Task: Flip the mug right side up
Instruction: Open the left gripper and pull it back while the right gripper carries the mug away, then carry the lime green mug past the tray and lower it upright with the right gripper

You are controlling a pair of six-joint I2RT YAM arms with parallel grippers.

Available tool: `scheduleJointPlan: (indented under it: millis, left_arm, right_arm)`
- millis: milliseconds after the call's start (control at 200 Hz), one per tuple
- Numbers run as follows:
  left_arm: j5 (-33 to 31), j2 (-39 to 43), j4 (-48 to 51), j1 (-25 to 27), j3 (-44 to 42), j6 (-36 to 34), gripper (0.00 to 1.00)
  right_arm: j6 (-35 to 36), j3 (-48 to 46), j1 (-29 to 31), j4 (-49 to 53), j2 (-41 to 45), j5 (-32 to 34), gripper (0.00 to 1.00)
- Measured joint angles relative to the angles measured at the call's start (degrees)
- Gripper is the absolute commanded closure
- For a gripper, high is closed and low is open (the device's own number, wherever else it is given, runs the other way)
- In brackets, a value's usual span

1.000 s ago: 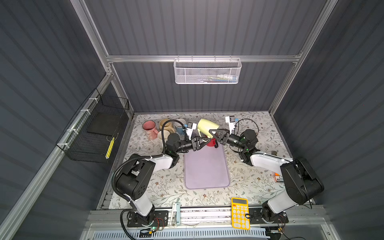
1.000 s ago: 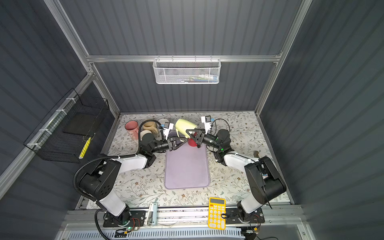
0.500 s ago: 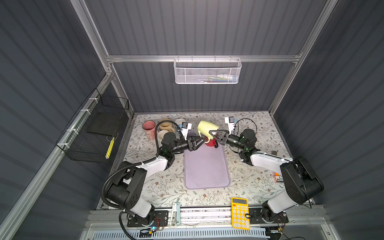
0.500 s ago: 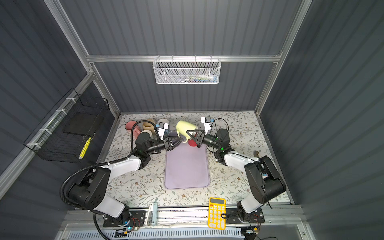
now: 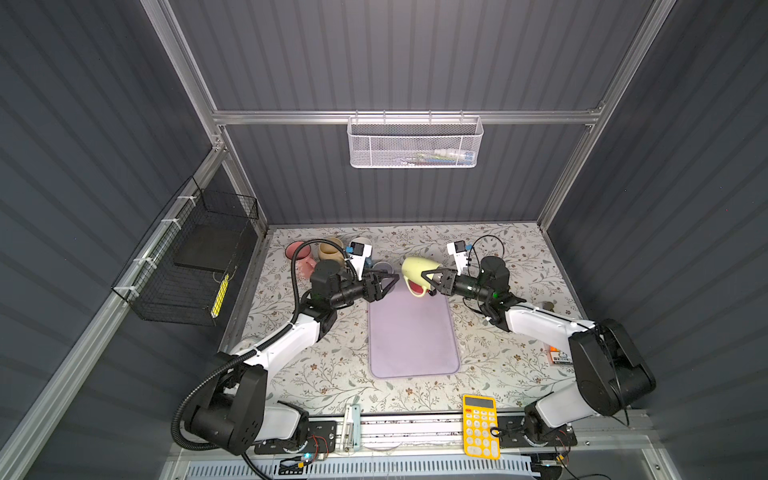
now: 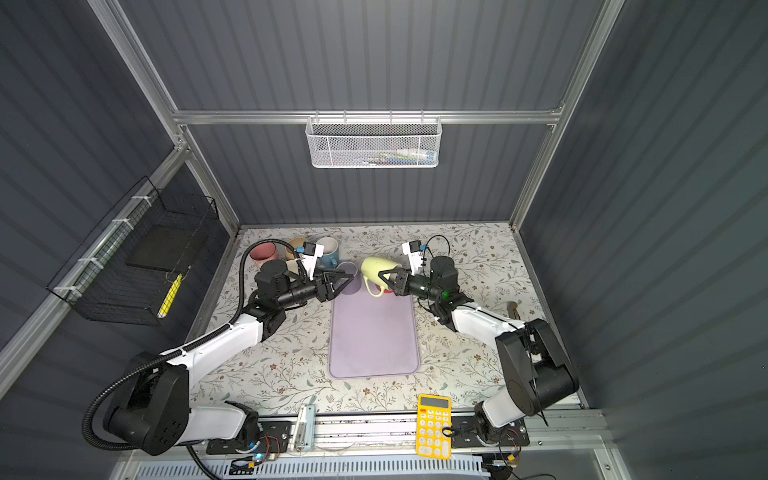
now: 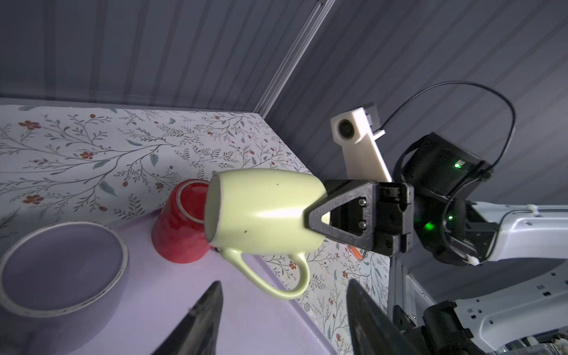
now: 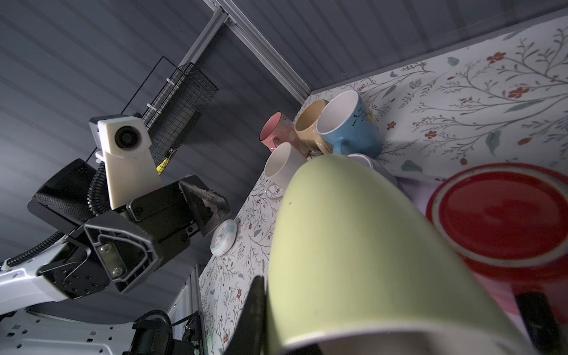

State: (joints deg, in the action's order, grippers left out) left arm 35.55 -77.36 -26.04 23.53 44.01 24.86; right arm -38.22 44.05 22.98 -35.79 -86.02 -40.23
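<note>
Pale-green mug (image 7: 264,209) held sideways in clamped right jaws, left jaws apart, upturned red cup (image 7: 178,233) beside.

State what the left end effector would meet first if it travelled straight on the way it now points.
Most likely the yellow-green mug, at its handle, which hangs just ahead of the open left end effector. The right end effector holds the mug by its rim. Depth is unclear, so this is a judgement.

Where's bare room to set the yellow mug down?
Free: near half of the lilac mat, from its middle toward the calculator. Crowded: mat's far edge below the yellow mug, with red cup and lilac cup; mugs cluster in far-left corner.
</note>
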Motion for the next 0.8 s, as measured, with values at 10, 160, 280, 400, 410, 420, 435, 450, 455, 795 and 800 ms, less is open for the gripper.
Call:
scheduleJointPlan:
  millis: [10,160,280,400,410,420,435,450,455,795,800]
  left_arm:
    - [-0.1,0.1,0.5,0.0,0.2,-0.2,0.36]
    - [-2.1,1.8,7.8,-0.4,2.6,-4.4,0.36]
    - [-4.0,2.6,13.7,-0.5,5.0,-7.5,0.36]
    - [-6.3,2.7,21.3,-0.7,8.4,-11.0,0.36]
    - [-6.6,2.7,22.1,-0.8,8.7,-11.3,0.36]
    - [-6.8,2.7,22.7,-0.8,9.1,-11.5,0.36]
    - [-7.1,2.7,23.7,-0.8,9.6,-12.1,0.36]
    - [-7.4,2.7,24.7,-0.8,10.2,-12.5,0.36]
    - [-7.6,2.7,25.1,-0.8,10.4,-12.7,0.36]
    - [-15.4,3.5,41.3,-0.8,16.9,-22.9,0.36]
    - [-15.5,3.5,41.6,-0.8,16.9,-23.1,0.36]
  right_arm:
    - [0.2,0.0,0.0,0.5,0.2,0.0,1.00]
    - [3.3,0.3,-0.6,6.8,3.2,0.4,1.00]
    - [6.5,1.8,-1.2,13.9,4.7,0.6,1.00]
    - [10.8,4.8,-1.9,23.5,5.8,0.7,1.00]
    - [11.3,5.1,-1.9,24.5,5.9,0.8,1.00]
    - [11.6,5.5,-2.0,25.3,6.0,0.8,1.00]
    - [12.3,5.9,-2.1,26.7,6.1,0.9,1.00]
    - [12.8,6.3,-2.2,27.9,6.3,1.0,1.00]
    - [12.9,6.4,-2.2,28.2,6.3,1.0,1.00]
    - [24.8,15.5,-5.7,53.2,9.8,6.3,1.00]
    - [25.0,15.7,-5.8,53.7,9.8,6.5,1.00]
